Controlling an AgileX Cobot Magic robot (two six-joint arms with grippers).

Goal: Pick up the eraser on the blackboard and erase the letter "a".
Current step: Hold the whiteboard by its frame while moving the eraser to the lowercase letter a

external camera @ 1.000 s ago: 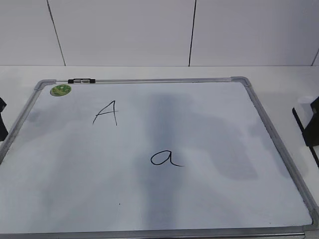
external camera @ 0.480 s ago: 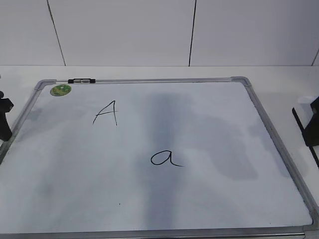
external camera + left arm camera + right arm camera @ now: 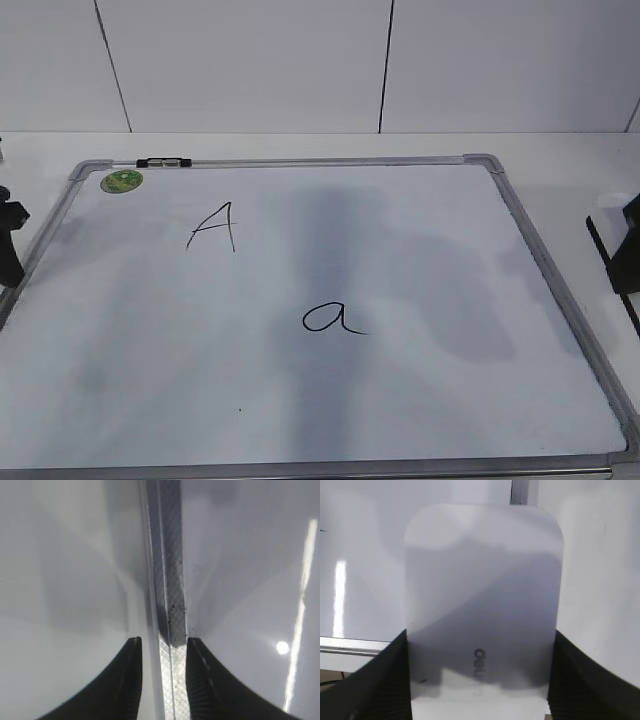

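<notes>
Right gripper (image 3: pixel 480 680): the two dark fingers (image 3: pixel 380 685) stand on either side of the eraser (image 3: pixel 482 605) and press its long edges, so the pincer is clamped on it; the white block with small grey lettering fills most of the right wrist view, held above the board's framed edge. In the exterior view only a dark part of this arm shows at the right edge, beside the frame; the eraser cannot be made out there. Left gripper (image 3: pixel 161 680): fingers parted, holding nothing, straddling the silver frame strip of the whiteboard (image 3: pixel 167 580). In the exterior view the whiteboard (image 3: pixel 520 215) lies flat on the white table (image 3: pixel 560 145). On its surface: the letter "a" (image 3: pixel 335 318) near the middle, unerased; a capital "A" (image 3: pixel 213 227) up and to the left; a green sticker (image 3: pixel 121 181) in the far left corner
</notes>
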